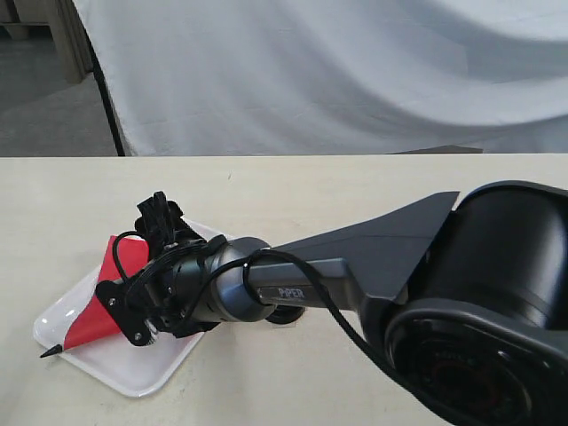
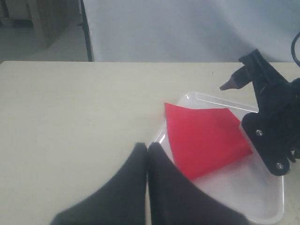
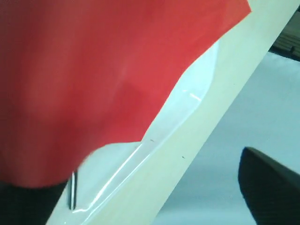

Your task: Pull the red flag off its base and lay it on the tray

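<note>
The red flag (image 1: 96, 306) is lying on the tray (image 1: 133, 382), tip poking off its 8 o'clock corner. The right claw (image 1: 162, 211) is hovering over it spread wide, gripping nothing. Best bet is lifting straight up so it isn't snagging cloth.

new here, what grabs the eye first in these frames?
The red flag lies bright on the white tray at the lower left of the exterior view, its black tip at the near rim. The dark right arm fills the foreground, spanning from lower right to the tray and hiding part of the flag.
</note>
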`<state>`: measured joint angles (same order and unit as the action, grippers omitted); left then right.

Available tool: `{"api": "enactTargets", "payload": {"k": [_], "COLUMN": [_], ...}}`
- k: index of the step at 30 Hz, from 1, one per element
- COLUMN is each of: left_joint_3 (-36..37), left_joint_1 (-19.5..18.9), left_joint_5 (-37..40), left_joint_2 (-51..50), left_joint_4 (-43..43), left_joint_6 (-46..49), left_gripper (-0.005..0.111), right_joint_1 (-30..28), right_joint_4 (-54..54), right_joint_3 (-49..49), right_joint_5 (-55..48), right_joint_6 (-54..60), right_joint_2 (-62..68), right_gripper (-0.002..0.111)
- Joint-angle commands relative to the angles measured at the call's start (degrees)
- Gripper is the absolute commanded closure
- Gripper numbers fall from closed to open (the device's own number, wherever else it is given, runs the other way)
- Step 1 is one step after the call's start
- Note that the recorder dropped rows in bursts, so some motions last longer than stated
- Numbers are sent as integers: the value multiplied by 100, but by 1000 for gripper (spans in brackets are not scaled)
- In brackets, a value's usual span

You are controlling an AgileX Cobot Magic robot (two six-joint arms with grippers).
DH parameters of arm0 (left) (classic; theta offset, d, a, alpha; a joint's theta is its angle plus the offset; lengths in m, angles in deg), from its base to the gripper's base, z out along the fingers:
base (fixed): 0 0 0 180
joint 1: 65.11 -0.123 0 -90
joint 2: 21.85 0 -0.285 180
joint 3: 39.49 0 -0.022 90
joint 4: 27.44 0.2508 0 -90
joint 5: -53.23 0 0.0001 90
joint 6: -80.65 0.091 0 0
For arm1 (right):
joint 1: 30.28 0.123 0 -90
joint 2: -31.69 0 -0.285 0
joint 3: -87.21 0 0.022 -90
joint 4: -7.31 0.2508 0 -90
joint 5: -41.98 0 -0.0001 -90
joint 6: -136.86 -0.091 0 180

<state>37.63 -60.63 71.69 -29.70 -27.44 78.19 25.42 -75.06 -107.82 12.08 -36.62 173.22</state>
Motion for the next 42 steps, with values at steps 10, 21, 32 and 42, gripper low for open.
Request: {"api": "enactTargets", "payload": {"k": [10, 21, 32, 42], "left_joint_3": [9, 9, 9, 9], "left_joint_1": [25, 25, 25, 25], "left_joint_5": [0, 0, 0, 0], "left_joint_2": [6, 6, 6, 6], "left_joint_4": [0, 0, 0, 0], "left_joint_6": [8, 8, 8, 8], "left_gripper": [107, 107, 107, 107], "right_joint_1": [-26, -820, -3866, -6290], "right_joint_4": [-41, 2609, 6607, 7197], "right_joint_3": [-37, -37, 1406, 3593], "right_joint_5": [-1440, -3019, -2686, -1036], "right_joint_6": [-305, -922, -849, -862], "right_joint_2": [-148, -979, -3351, -5697], "right_gripper": [17, 106, 106, 106]}}
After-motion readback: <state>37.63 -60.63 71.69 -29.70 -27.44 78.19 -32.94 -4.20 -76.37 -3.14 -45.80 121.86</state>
